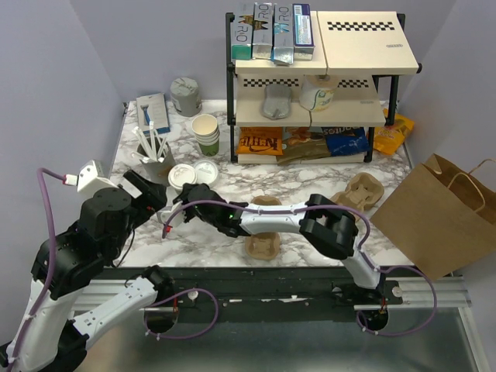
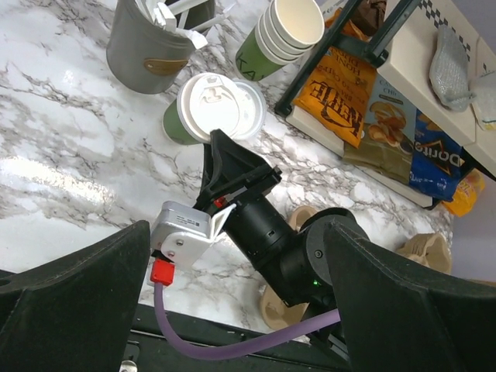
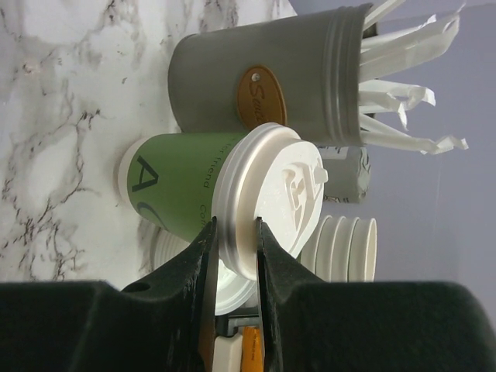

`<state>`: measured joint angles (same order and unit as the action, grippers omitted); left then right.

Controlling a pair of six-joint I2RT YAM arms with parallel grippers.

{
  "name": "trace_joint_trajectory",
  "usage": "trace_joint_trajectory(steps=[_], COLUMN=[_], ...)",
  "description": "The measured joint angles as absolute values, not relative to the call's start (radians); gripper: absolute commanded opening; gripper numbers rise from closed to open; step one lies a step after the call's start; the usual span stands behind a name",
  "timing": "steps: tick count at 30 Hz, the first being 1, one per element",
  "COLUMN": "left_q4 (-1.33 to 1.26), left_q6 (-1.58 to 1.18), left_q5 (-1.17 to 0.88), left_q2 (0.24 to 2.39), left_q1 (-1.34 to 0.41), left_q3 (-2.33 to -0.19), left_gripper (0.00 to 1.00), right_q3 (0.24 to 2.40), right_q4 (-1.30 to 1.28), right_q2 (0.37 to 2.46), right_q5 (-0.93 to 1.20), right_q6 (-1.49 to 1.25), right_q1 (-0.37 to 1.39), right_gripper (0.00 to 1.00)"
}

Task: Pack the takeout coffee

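White-lidded, the one takeout coffee (image 1: 181, 177) stands near the tabletop's left edge, just beside one grey cup of sticks (image 1: 156, 160). My right tool (image 3: 234, 229) pinches its lid rim. My left tool (image 2: 236, 225) gapes wide, holding nothing. I count one stack of lidless cups (image 1: 206, 133) and one paper bag (image 1: 438, 217).

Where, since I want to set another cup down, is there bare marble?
Bare strip between the shelf and the cardboard trays. Crowded back left: stick holder, cup stack, and coffee cup gripped by the right hand.
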<state>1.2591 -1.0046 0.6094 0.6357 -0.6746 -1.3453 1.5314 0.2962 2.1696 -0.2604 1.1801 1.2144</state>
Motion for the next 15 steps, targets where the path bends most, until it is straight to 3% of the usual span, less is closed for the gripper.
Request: trace_joint_trajectory(steps=[9, 15], left_q4=[1.235, 1.235], left_q6=[-0.987, -0.983], left_q5=[0.590, 0.588], left_q2=[0.652, 0.652], left_q1=[-0.675, -0.675], left_q3=[-1.340, -1.340], left_gripper=[0.99, 0.99], right_q3=[1.600, 1.602], right_q4=[0.295, 0.282], right_q2=[2.209, 2.212], right_q5=[-0.272, -0.271], right_q6=[1.186, 1.187], right_q1=[1.207, 1.200], right_gripper=[0.41, 0.60])
